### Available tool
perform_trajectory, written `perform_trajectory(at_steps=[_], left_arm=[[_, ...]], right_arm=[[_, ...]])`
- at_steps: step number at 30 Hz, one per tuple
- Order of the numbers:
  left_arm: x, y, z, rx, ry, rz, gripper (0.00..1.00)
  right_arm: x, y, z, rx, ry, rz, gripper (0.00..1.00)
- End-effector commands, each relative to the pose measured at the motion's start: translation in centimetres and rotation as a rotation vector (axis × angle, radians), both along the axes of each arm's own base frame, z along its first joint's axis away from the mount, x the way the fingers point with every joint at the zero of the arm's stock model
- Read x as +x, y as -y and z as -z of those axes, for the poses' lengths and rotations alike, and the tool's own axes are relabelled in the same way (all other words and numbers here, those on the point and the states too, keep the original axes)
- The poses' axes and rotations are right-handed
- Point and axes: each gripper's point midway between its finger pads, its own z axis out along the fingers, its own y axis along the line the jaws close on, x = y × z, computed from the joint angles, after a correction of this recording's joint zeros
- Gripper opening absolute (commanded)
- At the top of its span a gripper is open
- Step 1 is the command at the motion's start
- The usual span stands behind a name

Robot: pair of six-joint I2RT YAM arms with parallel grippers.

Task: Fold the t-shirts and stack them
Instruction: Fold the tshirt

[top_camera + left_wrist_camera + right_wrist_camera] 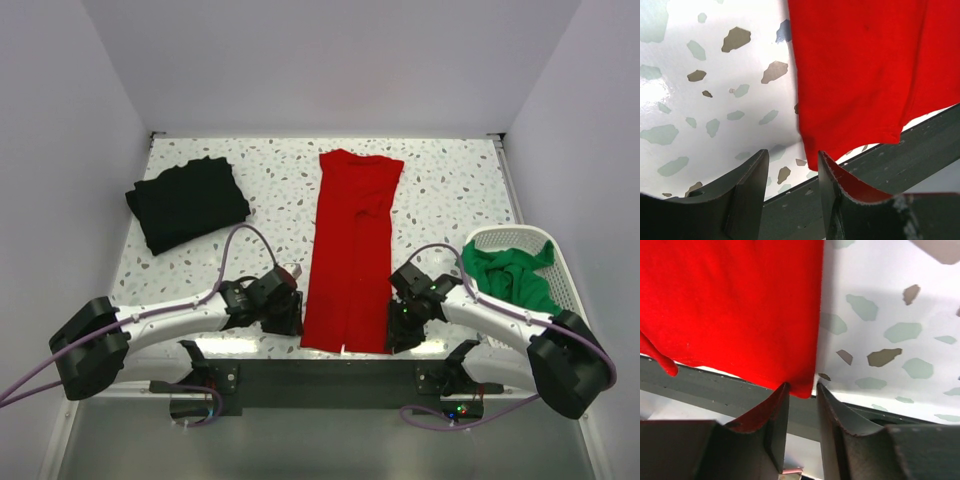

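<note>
**Both grippers at the red shirt's near corners, ready for the cross fold**

Far left of the red shirt (352,250), the black shirt (187,203) lies on the desk (270,180) as a folded square, so it looks finished.

The left gripper (283,310) sits at the red shirt's near left corner. In its wrist view the jaws are spread, and the corner lies just at the inner face of one finger (832,190). Nothing is pinched.

The red shirt lies in the middle of the desk as a long narrow strip, sides folded in. Its near hem lies close to the desk's edge.

The right gripper (405,325) is at the red shirt's near right corner. Its jaws stand apart with a narrower gap, and the corner tip sits in their mouth. I see no firm pinch.

Right of the red shirt, the green shirt (510,275) lies crumpled in the basket (520,232).

The step in hand is probably grasping the near hem. The next move calls for both grippers to close on their corners together. They would then lift evenly and carry the hem toward the collar, keeping the strip straight.
</note>
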Motion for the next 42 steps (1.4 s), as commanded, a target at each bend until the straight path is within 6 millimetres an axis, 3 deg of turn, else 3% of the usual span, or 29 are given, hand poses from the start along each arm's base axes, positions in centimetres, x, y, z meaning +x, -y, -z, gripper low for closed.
perform_trajectory(at_steps=[1, 5, 8, 20, 26, 36, 42], left_arm=[[0.0, 0.4, 0.1, -0.034, -0.008, -0.021, 0.48], [-0.2, 0.6, 0.5, -0.041, -0.022, -0.023, 0.47], [-0.3, 1.0, 0.7, -0.057, -0.032, -0.016, 0.47], [-1.4, 1.0, 2.0, -0.041, -0.103, -0.009, 0.38], [-2.1, 0.1, 2.2, -0.007, -0.129, -0.02, 0.37], [-2.8, 0.5, 2.6, -0.006, -0.16, 0.004, 0.34], [-3.0, 0.4, 3.0, 0.013, -0.178, 0.01, 0.22]], right_arm=[[-0.1, -0.8, 0.4, 0.039, -0.007, 0.005, 0.31], [-0.4, -0.6, 0.8, 0.025, -0.019, 0.001, 0.12], [-0.4, -0.4, 0.7, 0.02, -0.017, -0.001, 0.08], [-0.5, -0.3, 0.6, 0.004, -0.029, -0.01, 0.06], [-0.5, -0.3, 0.7, 0.002, -0.035, -0.016, 0.06], [-0.1, -0.6, 0.4, 0.003, -0.036, -0.024, 0.06], [0.0, -0.8, 0.5, -0.002, -0.042, -0.035, 0.06]])
